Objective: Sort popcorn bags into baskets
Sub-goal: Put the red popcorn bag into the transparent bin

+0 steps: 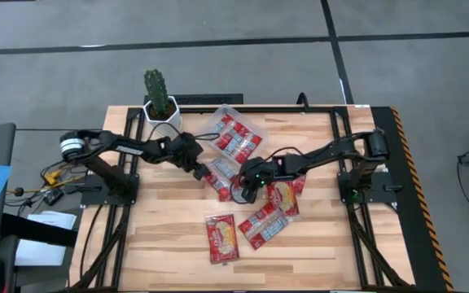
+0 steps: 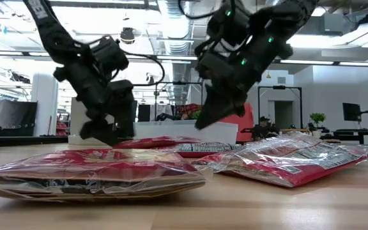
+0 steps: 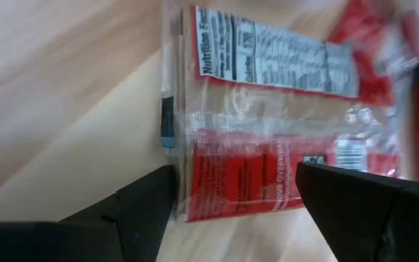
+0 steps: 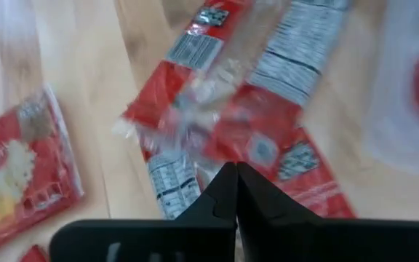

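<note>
Several red popcorn bags lie flat on the wooden table. One of them [image 1: 221, 177] lies at the middle, and my left gripper [image 1: 204, 172] stands open just over its end [image 3: 246, 171], one finger on either side. My right gripper [image 1: 249, 181] hangs shut above the bags right of it [image 4: 217, 124], its tips [image 2: 204, 121] clear of the table with nothing between them. The clear basket [image 1: 218, 114] sits at the far middle with some bags [image 1: 236, 138] lying in it.
More bags [image 1: 286, 195] lie toward the near edge [image 1: 222, 238], [image 1: 264, 225] and under the right arm. A white pot with a cactus [image 1: 161, 102] stands at the far edge, left of the basket. Bare wood shows at the near left and near right.
</note>
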